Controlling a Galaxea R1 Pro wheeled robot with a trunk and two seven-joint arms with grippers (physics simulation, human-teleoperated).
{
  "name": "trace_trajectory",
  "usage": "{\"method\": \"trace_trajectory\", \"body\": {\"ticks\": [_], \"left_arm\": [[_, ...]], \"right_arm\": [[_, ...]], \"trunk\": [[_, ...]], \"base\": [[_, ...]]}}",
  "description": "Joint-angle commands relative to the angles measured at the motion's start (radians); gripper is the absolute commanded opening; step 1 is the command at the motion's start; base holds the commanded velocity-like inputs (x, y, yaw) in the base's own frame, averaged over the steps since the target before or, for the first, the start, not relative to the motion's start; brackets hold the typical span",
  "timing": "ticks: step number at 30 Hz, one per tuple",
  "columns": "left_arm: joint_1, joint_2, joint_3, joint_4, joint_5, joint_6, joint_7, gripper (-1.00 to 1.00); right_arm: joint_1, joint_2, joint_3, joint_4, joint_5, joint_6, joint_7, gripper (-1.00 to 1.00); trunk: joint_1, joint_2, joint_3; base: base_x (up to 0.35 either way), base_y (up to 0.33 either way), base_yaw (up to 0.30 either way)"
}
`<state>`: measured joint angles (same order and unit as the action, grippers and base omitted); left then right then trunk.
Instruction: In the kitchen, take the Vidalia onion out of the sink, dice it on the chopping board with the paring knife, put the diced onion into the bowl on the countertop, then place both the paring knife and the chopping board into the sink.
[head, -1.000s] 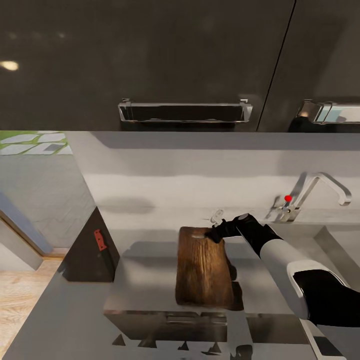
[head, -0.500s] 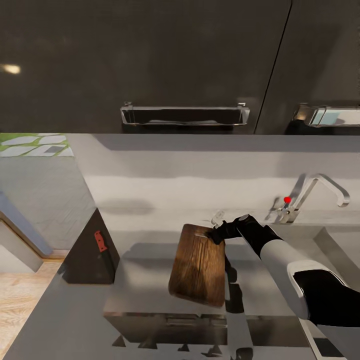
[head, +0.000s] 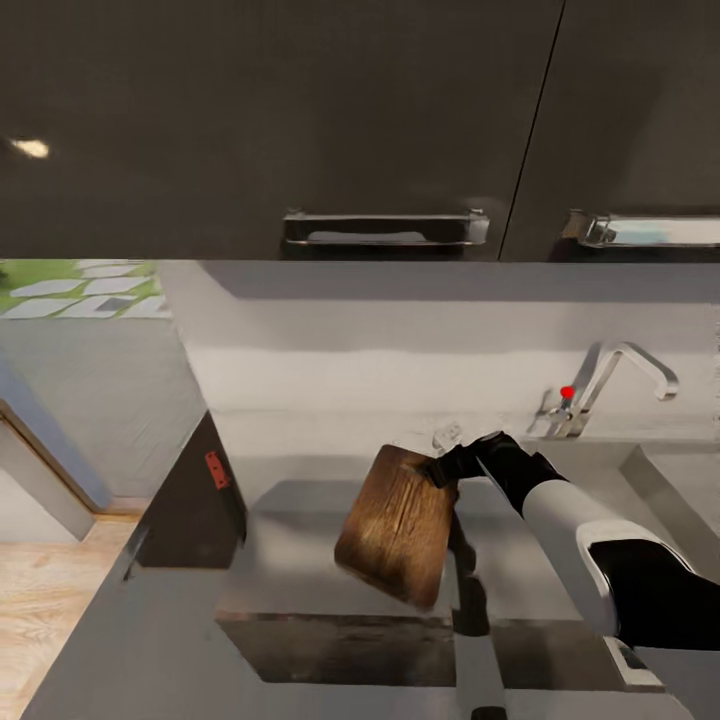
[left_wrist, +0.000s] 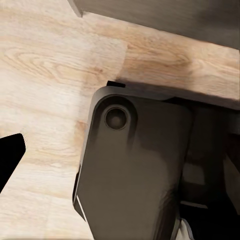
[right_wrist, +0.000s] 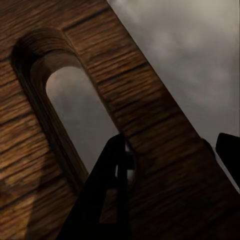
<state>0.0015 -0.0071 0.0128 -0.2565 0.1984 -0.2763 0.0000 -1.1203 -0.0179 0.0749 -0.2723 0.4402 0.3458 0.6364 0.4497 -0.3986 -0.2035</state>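
Observation:
My right gripper is shut on the far end of the brown wooden chopping board, close to its slot handle. One dark finger lies across the wood in the right wrist view. The board hangs tilted above the grey countertop, its near end swung left. The sink shows its basin wall at the right edge, under the chrome tap with a red dot. A small red piece, possibly the paring knife's handle, sits on a dark wedge. The onion and the bowl are out of view.
The dark wedge-shaped object stands at the countertop's left end. Dark wall cabinets with chrome handles hang above. In the left wrist view, the robot's dark base stands on the wooden floor, with a black tip at the frame's edge.
The board has lifted and turned, its near end swinging to the left while my right gripper keeps hold of the far end. The head camera has shifted a little.

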Motion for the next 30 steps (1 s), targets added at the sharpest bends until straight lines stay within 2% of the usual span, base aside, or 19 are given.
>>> {"method": "trace_trajectory", "body": {"ticks": [1,12,16,18,19,20,22,26,30], "left_arm": [[0.000,0.000,0.001,-0.001,0.004,-0.001,0.000,1.00],[0.000,-0.001,0.001,-0.001,0.003,-0.001,0.000,1.00],[0.000,-0.001,0.001,-0.001,0.003,-0.001,0.000,1.00],[0.000,-0.001,0.001,-0.001,0.003,-0.001,0.000,1.00],[0.000,-0.001,0.001,-0.001,0.003,-0.001,0.000,1.00],[0.000,-0.001,0.001,-0.001,0.003,-0.001,0.000,1.00],[0.000,-0.001,0.001,-0.001,0.003,-0.001,0.000,1.00],[0.000,-0.001,0.001,-0.001,0.003,-0.001,0.000,1.00],[0.000,-0.001,0.001,-0.001,0.004,-0.001,0.000,1.00]], "right_arm": [[0.001,-0.001,0.029,0.018,0.041,0.004,0.000,-1.00],[0.001,0.000,0.021,0.014,0.041,0.024,-0.001,-1.00],[0.001,0.000,0.000,0.012,0.041,0.045,-0.023,-1.00],[0.001,0.000,-0.042,0.010,0.040,0.065,-0.055,-1.00],[0.001,0.000,-0.072,0.009,0.041,0.078,-0.075,-1.00],[0.001,0.000,-0.120,0.007,0.041,0.100,-0.111,-1.00],[0.001,0.000,-0.165,-0.004,0.041,0.132,-0.167,-1.00],[0.001,0.002,-0.193,-0.046,0.041,0.195,-0.224,-1.00],[0.001,0.004,-0.200,-0.085,0.041,0.257,-0.240,-1.00]], "trunk": [[0.000,-0.001,0.000],[0.000,-0.001,0.017],[0.000,-0.001,0.023],[0.000,-0.001,0.024],[0.000,-0.001,0.025],[0.000,-0.001,0.025],[0.000,-0.001,0.025],[0.000,-0.001,0.026],[0.000,-0.001,0.026]], "base": [[-0.252,0.111,0.000],[-0.243,0.109,0.000],[-0.062,0.022,0.000],[-0.018,0.006,0.000],[-0.009,0.003,0.000],[-0.005,0.002,0.000],[-0.002,0.001,0.000],[0.000,0.000,0.000],[0.000,0.000,0.000]]}}
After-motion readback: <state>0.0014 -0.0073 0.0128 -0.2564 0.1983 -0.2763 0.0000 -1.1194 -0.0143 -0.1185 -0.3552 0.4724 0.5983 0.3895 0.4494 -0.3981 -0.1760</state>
